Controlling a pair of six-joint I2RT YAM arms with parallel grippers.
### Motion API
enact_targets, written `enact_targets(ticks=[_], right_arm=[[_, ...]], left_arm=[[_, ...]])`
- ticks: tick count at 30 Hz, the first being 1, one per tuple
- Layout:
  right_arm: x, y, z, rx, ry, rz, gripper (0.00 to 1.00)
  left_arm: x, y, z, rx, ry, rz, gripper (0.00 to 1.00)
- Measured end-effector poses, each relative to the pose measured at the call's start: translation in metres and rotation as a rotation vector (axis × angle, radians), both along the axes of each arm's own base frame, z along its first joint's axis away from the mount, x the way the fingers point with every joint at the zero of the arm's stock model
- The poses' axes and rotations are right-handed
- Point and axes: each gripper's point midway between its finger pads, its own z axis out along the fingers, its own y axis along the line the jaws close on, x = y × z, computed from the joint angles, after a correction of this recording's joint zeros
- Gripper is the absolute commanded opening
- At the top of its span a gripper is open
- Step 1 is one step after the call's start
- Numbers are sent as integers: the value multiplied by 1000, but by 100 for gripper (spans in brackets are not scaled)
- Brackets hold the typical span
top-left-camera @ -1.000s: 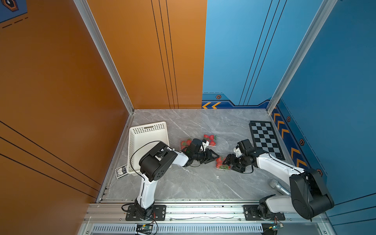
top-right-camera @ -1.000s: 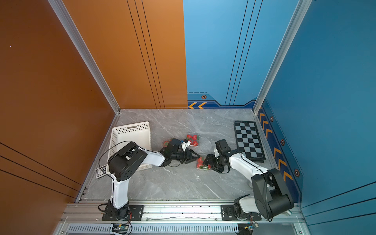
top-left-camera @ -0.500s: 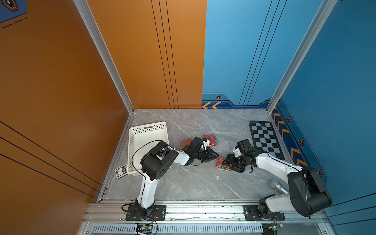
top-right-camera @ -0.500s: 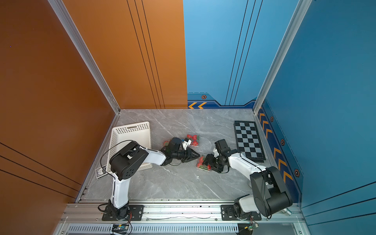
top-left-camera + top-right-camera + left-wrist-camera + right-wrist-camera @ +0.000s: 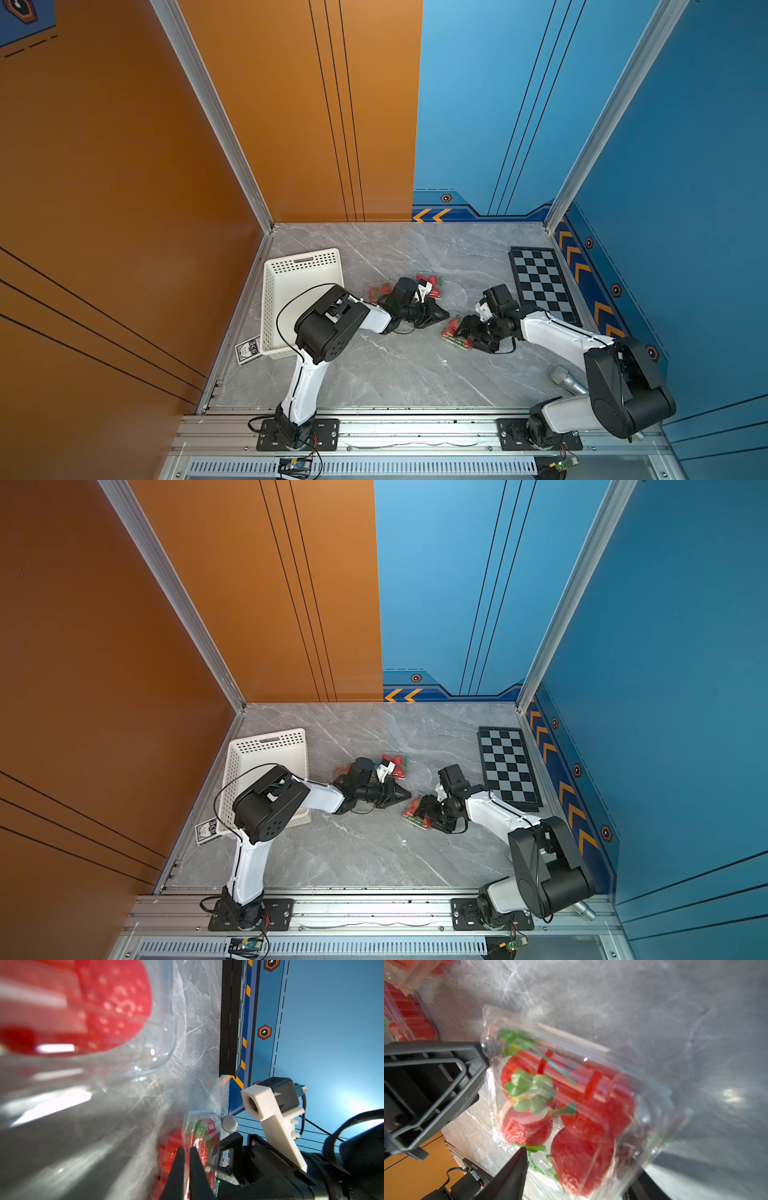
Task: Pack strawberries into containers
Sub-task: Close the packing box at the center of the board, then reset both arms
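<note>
A clear container (image 5: 454, 335) (image 5: 643, 1088) packed with several red strawberries (image 5: 577, 1159) sits mid-table between my two grippers. My right gripper (image 5: 462, 332) (image 5: 581, 1164) is shut on it, one finger on each side wall. My left gripper (image 5: 445, 317) (image 5: 186, 1149) points at the container's near rim (image 5: 199, 1118) with its fingers together, and thin clear plastic shows between the tips. Two more containers (image 5: 432, 284) (image 5: 377, 291) with strawberries stand behind the left arm in both top views. One of these fills the left wrist view close up, with a berry (image 5: 108, 1001) inside.
A white perforated basket (image 5: 303, 266) stands at the left, with a card deck (image 5: 248, 351) by its front corner. A chessboard (image 5: 540, 282) lies along the right wall. A microphone (image 5: 567, 380) lies near the right arm's base.
My left gripper's jaws have closed from partly open to shut at the container's rim. The right gripper has barely moved, but its container has turned clockwise.
</note>
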Motion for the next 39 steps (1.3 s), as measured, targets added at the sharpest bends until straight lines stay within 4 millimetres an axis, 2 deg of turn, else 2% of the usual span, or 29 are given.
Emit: enact_targets(ticks=[1, 5, 7, 9, 16, 19, 22, 28, 32, 33, 35, 37, 39], right_arm=[[0, 0, 0, 1, -1, 0, 70], [1, 0, 1, 4, -2, 1, 74], [2, 0, 1, 6, -5, 0, 77], [3, 0, 2, 10, -9, -1, 79], [7, -6, 4, 13, -13, -24, 84], [8, -8, 5, 14, -16, -31, 85], [11, -11, 9, 19, -33, -43, 87], [15, -15, 18, 29, -66, -53, 88], [16, -24, 23, 28, -79, -64, 90], [17, -28, 27, 26, -94, -68, 99], [19, -39, 40, -7, -148, -62, 100], [26, -52, 59, -79, -230, -52, 100], [38, -65, 76, -152, -316, -52, 100]], left_arm=[[0, 0, 0, 0, 0, 0, 9], [0, 0, 0, 1, 5, 2, 26], [-1, 0, 0, -1, 7, 0, 28], [-1, 0, 0, -2, 8, -1, 36], [-4, 8, 14, -17, -10, 9, 41], [-6, 15, 15, -14, -8, 17, 41], [-4, 26, 14, -5, -9, 39, 46], [1, 40, 9, 9, -2, 71, 44], [-2, 53, 7, 29, -8, 92, 43], [-6, 60, 10, 45, -13, 97, 44], [-9, 78, 19, 102, -45, 116, 46], [-2, 102, 42, 218, -149, 156, 49], [11, 126, 77, 338, -294, 201, 50]])
